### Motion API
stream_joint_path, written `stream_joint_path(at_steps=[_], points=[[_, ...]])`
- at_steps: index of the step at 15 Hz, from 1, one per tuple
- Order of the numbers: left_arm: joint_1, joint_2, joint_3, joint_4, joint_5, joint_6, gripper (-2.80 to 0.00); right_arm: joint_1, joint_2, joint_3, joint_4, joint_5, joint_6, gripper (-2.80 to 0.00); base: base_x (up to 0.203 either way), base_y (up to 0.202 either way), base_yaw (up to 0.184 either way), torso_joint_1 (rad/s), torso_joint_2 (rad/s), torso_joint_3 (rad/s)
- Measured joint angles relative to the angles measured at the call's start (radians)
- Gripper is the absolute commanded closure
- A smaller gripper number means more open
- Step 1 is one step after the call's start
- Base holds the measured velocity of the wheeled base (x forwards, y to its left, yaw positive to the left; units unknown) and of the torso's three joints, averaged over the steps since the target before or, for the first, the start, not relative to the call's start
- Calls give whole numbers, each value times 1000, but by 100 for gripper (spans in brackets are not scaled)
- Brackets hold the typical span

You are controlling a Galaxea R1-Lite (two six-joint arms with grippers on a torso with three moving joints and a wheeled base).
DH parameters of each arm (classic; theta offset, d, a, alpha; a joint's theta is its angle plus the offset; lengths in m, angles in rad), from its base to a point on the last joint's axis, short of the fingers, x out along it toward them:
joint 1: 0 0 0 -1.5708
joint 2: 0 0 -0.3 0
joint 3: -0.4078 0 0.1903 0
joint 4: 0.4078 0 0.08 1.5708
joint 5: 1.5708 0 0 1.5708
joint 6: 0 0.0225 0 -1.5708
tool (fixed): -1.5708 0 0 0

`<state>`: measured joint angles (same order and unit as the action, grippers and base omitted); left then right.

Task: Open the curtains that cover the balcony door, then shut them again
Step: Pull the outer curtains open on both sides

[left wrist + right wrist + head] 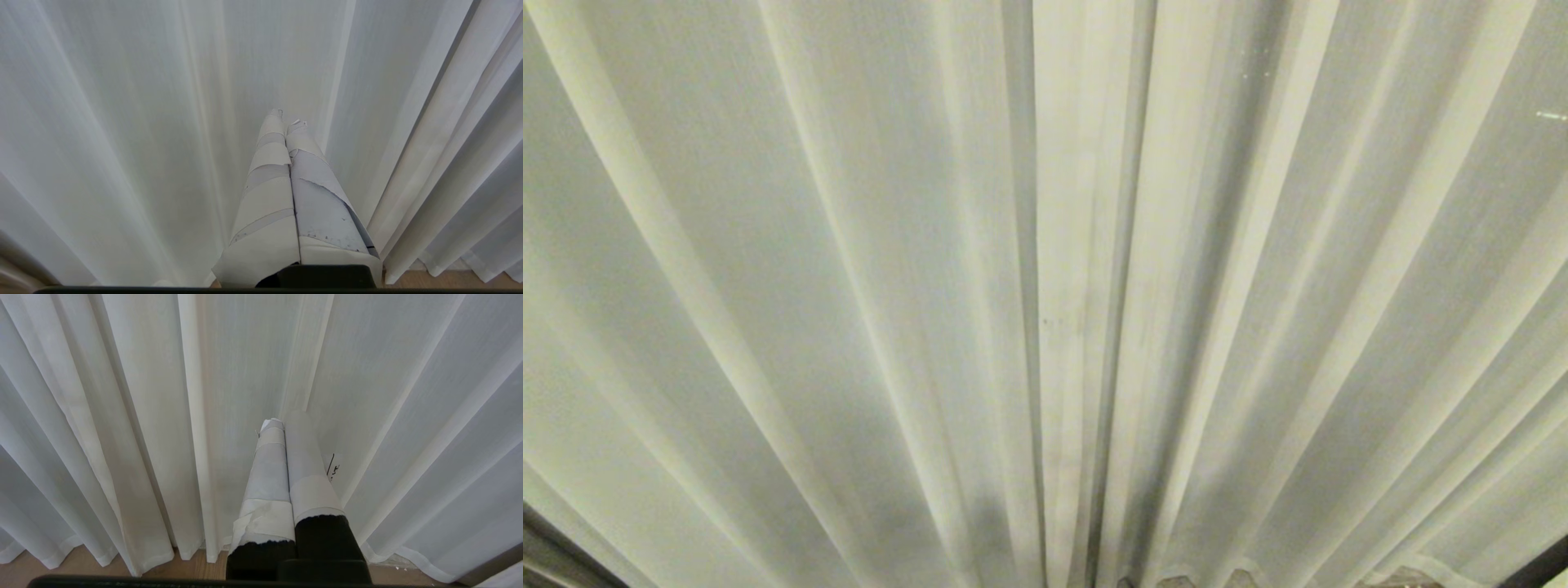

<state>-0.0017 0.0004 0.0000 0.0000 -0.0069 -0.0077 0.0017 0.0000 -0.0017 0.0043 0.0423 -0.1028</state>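
1. In the head view we see the curtains (849, 286) drawn across the whole width, their two hemmed inner edges meeting at the middle with only a thin dark seam between them.
2. We see nothing of the balcony door; the fabric hides it.
3. Our left gripper (288, 118) has its taped fingers pressed together, empty, pointing at the pleats.
4. Our right gripper (284, 420) is likewise closed on nothing, close to the cloth above the wooden floor (81, 563).
5. The hems hang down to that floor.
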Motion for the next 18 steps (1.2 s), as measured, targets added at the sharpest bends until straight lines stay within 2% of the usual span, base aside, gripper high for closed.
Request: stream_joint_path(at_steps=[18], points=[[0, 0, 0, 0, 0, 0, 0, 0, 0, 0, 0, 0, 9, 0, 0, 0, 0, 0, 0, 0]])
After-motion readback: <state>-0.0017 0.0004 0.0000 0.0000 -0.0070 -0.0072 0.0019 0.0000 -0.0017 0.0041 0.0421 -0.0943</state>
